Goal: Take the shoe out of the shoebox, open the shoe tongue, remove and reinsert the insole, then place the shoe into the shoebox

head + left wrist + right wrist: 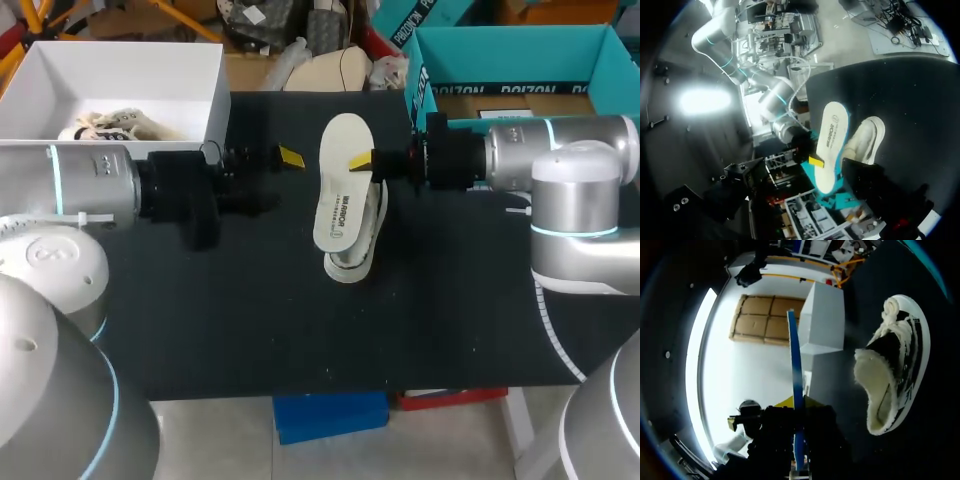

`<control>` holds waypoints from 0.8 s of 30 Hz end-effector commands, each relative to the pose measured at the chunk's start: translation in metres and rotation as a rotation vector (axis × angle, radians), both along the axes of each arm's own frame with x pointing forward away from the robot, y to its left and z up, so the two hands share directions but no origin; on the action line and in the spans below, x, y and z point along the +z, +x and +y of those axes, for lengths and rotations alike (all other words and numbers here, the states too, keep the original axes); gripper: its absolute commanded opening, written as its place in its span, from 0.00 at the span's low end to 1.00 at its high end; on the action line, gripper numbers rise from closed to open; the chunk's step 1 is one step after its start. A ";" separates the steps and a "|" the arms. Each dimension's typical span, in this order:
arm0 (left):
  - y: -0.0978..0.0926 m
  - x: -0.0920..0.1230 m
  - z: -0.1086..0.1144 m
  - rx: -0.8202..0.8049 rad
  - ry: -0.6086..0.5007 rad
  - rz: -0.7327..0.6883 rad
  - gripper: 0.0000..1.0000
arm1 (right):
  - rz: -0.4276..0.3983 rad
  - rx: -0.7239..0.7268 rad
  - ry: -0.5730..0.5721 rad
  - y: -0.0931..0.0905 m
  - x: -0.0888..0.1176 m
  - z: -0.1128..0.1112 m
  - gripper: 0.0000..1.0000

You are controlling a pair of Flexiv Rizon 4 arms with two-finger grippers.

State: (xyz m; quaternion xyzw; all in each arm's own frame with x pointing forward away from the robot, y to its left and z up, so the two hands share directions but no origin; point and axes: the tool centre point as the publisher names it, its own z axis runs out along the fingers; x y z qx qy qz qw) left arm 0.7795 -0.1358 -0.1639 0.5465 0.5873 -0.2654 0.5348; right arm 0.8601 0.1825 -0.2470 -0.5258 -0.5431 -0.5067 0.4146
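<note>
- Table [250,320]: black, and it holds all the things here.
- My left arm [80,185] comes in from the left side. My right arm [560,150] comes in from the right. They point at each other across the middle of the table.
- The shoebox [215,90] is white and open. It sits at the far left corner of the table, behind my left arm. A second shoe [115,128] with pale laces lies inside it.
- The shoe [358,255] is out of the box. It lies on the table near the middle, well apart from the shoebox. From the right wrist it looks black and white, with a fluffy cream lining and white laces (the opening faces that camera).
- The insole [343,185] is out of the shoe too. It is white on its flat side with a thin blue edge. It is held up above the table, and its near end hangs over the shoe. I cannot tell if the two touch.
- The right claw [362,160] pinches the insole by its edge, one yellow tip on each flat side.
- The left claw [288,157] sits near the insole, on its left, and does not touch it. It holds nothing. It is wide open.
</note>
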 end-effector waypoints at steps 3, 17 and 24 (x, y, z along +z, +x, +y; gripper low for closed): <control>-0.003 0.034 0.002 0.054 0.520 0.063 1.00 | 0.000 -0.004 -0.001 0.000 0.000 0.002 0.00; -0.032 0.066 -0.014 0.063 0.977 -0.081 1.00 | 0.000 -0.004 -0.001 0.000 0.000 0.002 0.00; -0.040 0.055 -0.017 0.017 1.000 -0.032 1.00 | 0.000 -0.004 -0.001 0.000 0.000 0.002 0.00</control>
